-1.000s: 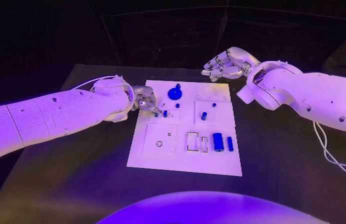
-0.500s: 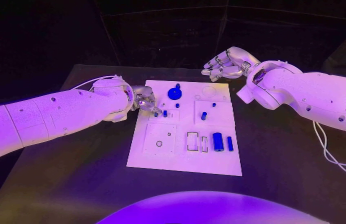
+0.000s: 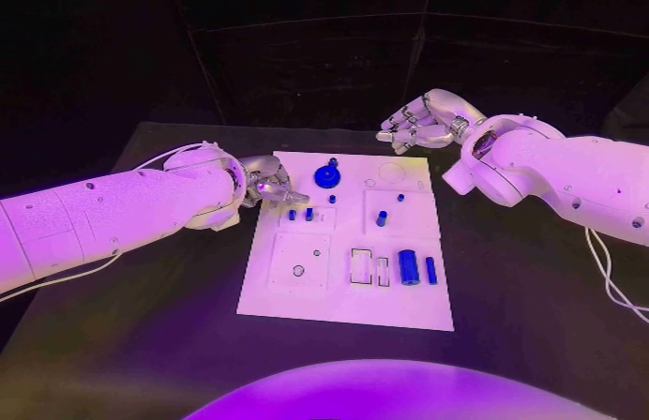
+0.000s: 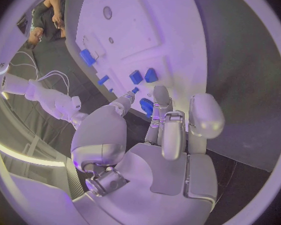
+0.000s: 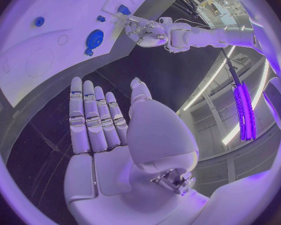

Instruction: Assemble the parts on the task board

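Observation:
The white task board (image 3: 346,293) lies mid-table. A round blue knob (image 3: 327,173) stands near its far edge. Two small blue pegs (image 3: 291,215) (image 3: 309,214) stand side by side near the left edge, with more pegs (image 3: 383,217) further right. A thick blue cylinder (image 3: 409,265) and a thin one (image 3: 431,270) lie toward the near right. My left hand (image 3: 271,187) hovers at the board's far left edge, fingers (image 4: 168,130) nearly closed, holding nothing. The knob (image 4: 147,106) shows just past them. My right hand (image 3: 422,122) is raised beyond the far right corner, fingers (image 5: 93,117) straight, empty.
Black table (image 3: 149,317) surrounds the board, with room on the near and left sides. A small ring (image 3: 297,270) and empty rectangular slots (image 3: 363,265) mark the board's near half. My right forearm (image 3: 568,181) reaches over the table's right side.
My left hand has turned slightly at the board's far left edge, showing more of the leftmost small peg. The right hand has stayed where it was.

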`<state>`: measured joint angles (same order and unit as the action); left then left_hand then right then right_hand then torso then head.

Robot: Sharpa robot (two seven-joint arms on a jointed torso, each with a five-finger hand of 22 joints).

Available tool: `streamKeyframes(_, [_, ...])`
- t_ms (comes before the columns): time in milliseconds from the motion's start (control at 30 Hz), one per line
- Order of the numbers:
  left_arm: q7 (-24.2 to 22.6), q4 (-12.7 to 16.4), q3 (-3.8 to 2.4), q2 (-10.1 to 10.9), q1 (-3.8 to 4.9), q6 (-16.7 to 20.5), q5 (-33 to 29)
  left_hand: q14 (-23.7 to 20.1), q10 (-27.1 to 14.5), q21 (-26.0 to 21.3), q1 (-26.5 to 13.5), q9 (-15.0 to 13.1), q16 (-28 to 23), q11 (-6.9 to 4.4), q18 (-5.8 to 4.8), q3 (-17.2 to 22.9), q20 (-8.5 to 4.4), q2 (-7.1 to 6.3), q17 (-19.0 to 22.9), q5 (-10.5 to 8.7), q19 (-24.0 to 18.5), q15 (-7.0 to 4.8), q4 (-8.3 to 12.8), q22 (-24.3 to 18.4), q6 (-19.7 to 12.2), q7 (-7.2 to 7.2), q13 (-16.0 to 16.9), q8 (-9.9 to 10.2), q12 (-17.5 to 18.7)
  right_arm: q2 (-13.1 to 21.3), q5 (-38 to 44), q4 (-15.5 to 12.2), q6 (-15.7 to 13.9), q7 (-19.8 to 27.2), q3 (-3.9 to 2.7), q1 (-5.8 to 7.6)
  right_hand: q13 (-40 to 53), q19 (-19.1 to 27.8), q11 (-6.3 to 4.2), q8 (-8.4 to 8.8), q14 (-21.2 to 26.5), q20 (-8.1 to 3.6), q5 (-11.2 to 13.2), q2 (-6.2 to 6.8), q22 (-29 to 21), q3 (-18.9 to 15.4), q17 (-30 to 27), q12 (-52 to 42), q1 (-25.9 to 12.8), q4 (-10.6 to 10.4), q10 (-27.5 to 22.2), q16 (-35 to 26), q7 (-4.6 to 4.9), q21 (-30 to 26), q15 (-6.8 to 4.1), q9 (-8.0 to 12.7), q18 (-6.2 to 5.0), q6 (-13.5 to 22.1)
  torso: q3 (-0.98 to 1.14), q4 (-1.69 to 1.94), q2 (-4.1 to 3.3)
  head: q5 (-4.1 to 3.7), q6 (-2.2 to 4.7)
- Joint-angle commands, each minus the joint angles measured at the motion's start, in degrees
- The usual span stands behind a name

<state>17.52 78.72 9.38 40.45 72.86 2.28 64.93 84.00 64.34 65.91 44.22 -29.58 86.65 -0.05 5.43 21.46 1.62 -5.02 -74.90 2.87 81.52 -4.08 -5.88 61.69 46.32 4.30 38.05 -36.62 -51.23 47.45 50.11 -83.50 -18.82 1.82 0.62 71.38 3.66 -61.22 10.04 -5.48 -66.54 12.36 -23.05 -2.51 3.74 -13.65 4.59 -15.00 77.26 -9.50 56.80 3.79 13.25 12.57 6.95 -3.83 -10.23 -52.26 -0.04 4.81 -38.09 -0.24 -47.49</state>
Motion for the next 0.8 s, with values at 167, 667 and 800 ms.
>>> streamKeyframes(167, [-12.21, -0.54, -0.05, 0.20, 0.14, 13.08, -18.30, -5.93, -10.36, -25.47, 10.89, 4.12, -20.44, 3.53, 4.76, -2.57, 2.93, -0.69, 15.12, 0.22, -11.18, 3.16, 0.14, -24.85, -5.36, 3.62, -5.38, 3.16, 7.00, -0.21, -0.13, 0.16, 0.20, 0.28, -0.03, 0.10, -0.05, -0.07, -0.07, 0.20, 0.50, 0.54, -0.27, 0.13, 0.00, -0.17, -0.11, 0.26, -0.45, -0.18, -0.37, -0.11, 0.28, -0.38, 0.10, 0.02, -0.29, 0.13, 0.02, 0.08, 0.00, -0.10, -0.03])
streamKeyframes(667, [-24.31, -6.03, 0.36, -6.49, 0.05, 8.62, 7.89, -10.68, -11.99, -36.44, 32.31, 18.16, -45.38, 5.41, 5.14, 1.50, 3.84, -2.98, 37.96, 0.00, -9.77, 4.21, 12.18, -33.85, 2.12, 4.80, -25.22, 16.70, 26.30, -0.62, -0.13, 0.32, 0.43, 0.38, -0.03, 0.09, -0.05, -0.11, -0.07, 0.21, 0.52, 0.55, -0.38, -0.17, 0.01, 0.04, -0.24, 0.26, -0.24, -0.13, -0.40, -0.10, 0.25, -0.52, 0.10, 0.02, -0.30, 0.16, 0.05, -0.10, -0.09, -0.80, 0.74])
streamKeyframes(800, [-24.51, -7.79, 0.41, -8.26, 0.04, 7.54, 13.98, -7.71, -11.58, -35.96, 31.01, 19.57, -42.04, 5.30, 5.05, -0.23, 3.92, -3.37, 35.54, 0.12, -7.58, 4.13, 11.60, -33.93, 3.24, 4.51, -27.03, 18.34, 27.45, -0.92, -0.13, 0.38, 0.49, 0.40, -0.03, 0.09, -0.05, -0.11, -0.07, 0.21, 0.52, 0.55, -0.38, -0.17, 0.01, 0.04, -0.24, 0.26, -0.24, -0.13, -0.40, -0.10, 0.25, -0.52, 0.10, 0.02, -0.30, 0.16, 0.02, -0.08, -0.05, -0.88, 0.88])
